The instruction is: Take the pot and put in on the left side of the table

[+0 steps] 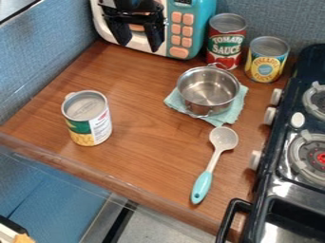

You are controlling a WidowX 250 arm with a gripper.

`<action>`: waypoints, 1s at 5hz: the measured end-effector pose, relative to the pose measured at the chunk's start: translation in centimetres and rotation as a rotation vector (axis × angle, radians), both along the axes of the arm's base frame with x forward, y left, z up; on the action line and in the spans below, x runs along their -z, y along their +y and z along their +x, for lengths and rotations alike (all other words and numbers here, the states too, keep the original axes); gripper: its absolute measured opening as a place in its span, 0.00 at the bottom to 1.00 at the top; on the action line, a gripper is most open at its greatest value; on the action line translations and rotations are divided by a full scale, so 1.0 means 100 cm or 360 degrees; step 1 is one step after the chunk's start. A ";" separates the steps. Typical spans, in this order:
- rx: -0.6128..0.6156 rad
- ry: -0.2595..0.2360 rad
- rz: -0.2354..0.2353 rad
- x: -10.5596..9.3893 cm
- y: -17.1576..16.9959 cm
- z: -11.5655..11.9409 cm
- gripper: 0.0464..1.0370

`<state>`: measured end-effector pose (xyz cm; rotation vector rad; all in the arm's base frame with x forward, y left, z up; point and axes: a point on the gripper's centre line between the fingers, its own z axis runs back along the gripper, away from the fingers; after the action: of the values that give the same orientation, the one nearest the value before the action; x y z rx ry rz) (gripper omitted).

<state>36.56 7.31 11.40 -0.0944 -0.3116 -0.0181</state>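
High at the upper left, in front of the toy microwave, my black gripper (pixel 136 40) hangs with its two fingers spread apart and nothing between them. The small silver pot (pixel 208 90) stands upright on a folded light-blue cloth (pixel 236 110), right of the middle of the wooden table (pixel 143 107). It looks empty inside, with thin wire handles at its back and front. The gripper is to the left of the pot and farther back, not touching it.
A closed can (pixel 89 118) stands on the table's left side. A spoon (pixel 213 163) lies in front of the pot. Behind are the microwave (pixel 184 31), a tomato can (pixel 226 40) and a pineapple can (pixel 266 59). The stove (pixel 285 175) borders the right.
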 end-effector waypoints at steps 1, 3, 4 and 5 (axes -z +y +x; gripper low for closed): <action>-0.0010 0.0072 -0.0026 0.017 -0.002 -0.001 0.96; 0.0109 0.0227 -0.0037 0.074 -0.047 0.032 0.96; 0.0100 0.0257 -0.0035 0.085 -0.059 0.043 0.96; 0.0112 0.0348 -0.0050 0.106 -0.065 0.045 0.89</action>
<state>41.10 0.84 0.76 -0.1372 -0.0902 -0.0720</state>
